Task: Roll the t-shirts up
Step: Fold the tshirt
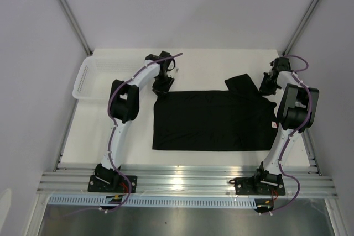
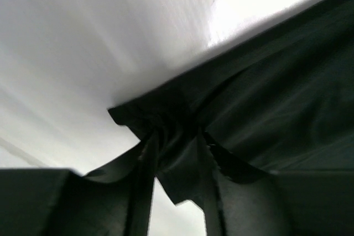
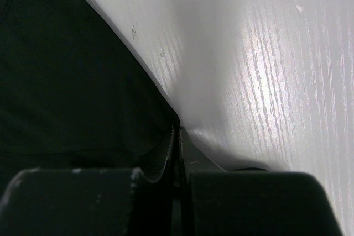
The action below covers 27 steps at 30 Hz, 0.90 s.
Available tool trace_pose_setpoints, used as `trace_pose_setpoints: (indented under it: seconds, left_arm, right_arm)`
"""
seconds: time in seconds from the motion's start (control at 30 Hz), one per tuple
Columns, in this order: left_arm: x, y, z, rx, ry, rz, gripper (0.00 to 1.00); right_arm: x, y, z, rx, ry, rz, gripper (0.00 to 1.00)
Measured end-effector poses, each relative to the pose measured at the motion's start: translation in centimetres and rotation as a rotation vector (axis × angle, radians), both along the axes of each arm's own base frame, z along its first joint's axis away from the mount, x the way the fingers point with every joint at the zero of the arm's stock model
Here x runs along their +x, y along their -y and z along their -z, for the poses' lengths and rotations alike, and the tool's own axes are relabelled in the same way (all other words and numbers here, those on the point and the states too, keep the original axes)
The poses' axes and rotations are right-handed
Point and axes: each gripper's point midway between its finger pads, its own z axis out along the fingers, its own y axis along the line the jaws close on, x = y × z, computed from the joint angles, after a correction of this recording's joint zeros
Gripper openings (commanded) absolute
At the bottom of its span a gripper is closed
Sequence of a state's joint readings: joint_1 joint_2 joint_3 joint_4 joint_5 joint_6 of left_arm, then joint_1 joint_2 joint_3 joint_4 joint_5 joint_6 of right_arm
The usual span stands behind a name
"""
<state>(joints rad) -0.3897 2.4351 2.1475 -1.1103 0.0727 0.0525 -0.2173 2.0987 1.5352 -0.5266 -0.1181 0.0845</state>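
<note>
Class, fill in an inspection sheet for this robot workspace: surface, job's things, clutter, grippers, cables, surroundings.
Surface: white table, wood-grain finish.
Job's things: one black t-shirt spread flat, rumpled at its far right; not rolled yet.
Clutter: white basket at the far left corner.
Grippers: left gripper at the shirt's far left corner, fabric bunched before it, grip unclear; right gripper shut on the shirt's far right edge.
Cables: purple cables run along both arms.
Surroundings: pale walls; metal rail at the near edge.
</note>
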Motion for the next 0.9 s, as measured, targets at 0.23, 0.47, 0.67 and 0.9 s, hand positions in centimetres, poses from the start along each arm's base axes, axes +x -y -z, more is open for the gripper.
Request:
trace_pose_setpoints:
  seconds: [0.23, 0.47, 0.67, 0.9]
  left_arm:
    - [-0.1, -0.3, 0.3, 0.015, 0.001, -0.046, 0.33]
    - [0.3, -0.4, 0.3, 0.016, 0.044, -0.066, 0.28]
    - [0.9, -0.3, 0.3, 0.012, 0.069, -0.076, 0.02]
    - [0.9, -0.3, 0.2, 0.010, 0.069, -0.079, 0.01]
  right_arm:
    - [-0.1, 0.0, 0.0, 0.001, -0.002, 0.000, 0.02]
    - [-0.1, 0.0, -0.1, 0.001, -0.003, 0.000, 0.02]
    - [-0.1, 0.0, -0.4, 0.000, 0.003, 0.000, 0.03]
    - [-0.4, -0.2, -0.3, -0.002, -0.012, -0.005, 0.16]
